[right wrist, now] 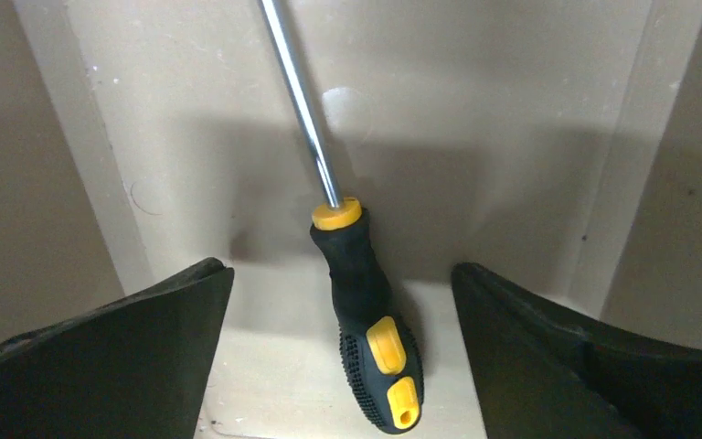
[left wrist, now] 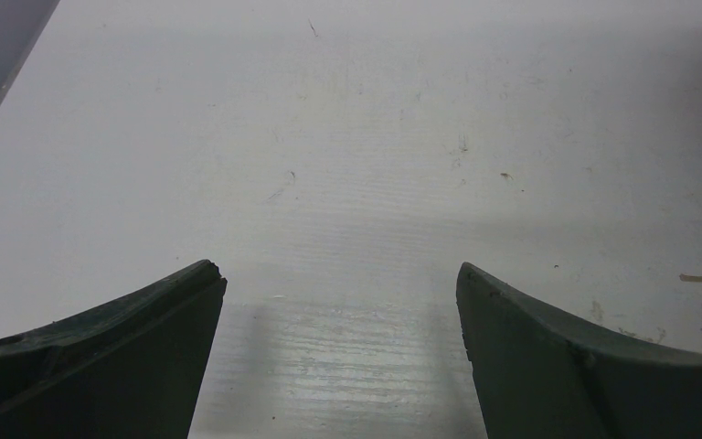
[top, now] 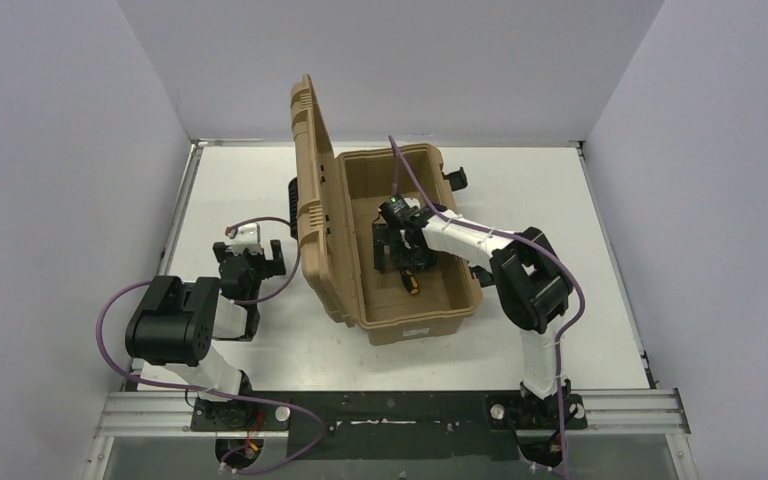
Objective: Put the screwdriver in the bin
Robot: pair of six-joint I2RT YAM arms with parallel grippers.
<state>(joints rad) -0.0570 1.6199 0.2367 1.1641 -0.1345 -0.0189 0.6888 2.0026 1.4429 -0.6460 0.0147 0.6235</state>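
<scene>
Release looks like the step in hand, and by my reading it is nearly done. What remains is to get the right gripper out of the bin without disturbing what lies under it. I would lift straight up with the jaws as wide as they are now, so that neither of the fingers brushes the handle or drags it along. The shaft runs away ahead of the gripper toward the far wall, so a sideways sweep could catch it, while a vertical withdrawal avoids that. The raised lid stands to the gripper's left, so the arm should leave over the rim on its own side rather than swing toward the lid.

The right gripper's jaws are spread wide and hold nothing. The screwdriver lies inside the bin, on its bottom as far as I can judge. It sits directly between the two fingers, handle nearest the gripper, with a clear gap to each finger in the wrist view. Whether the fingertips touch the bottom I cannot tell.

The left gripper is also spread and empty. It hovers over the bare table outside the lid and touches nothing visible. It has no part in this step.
</scene>
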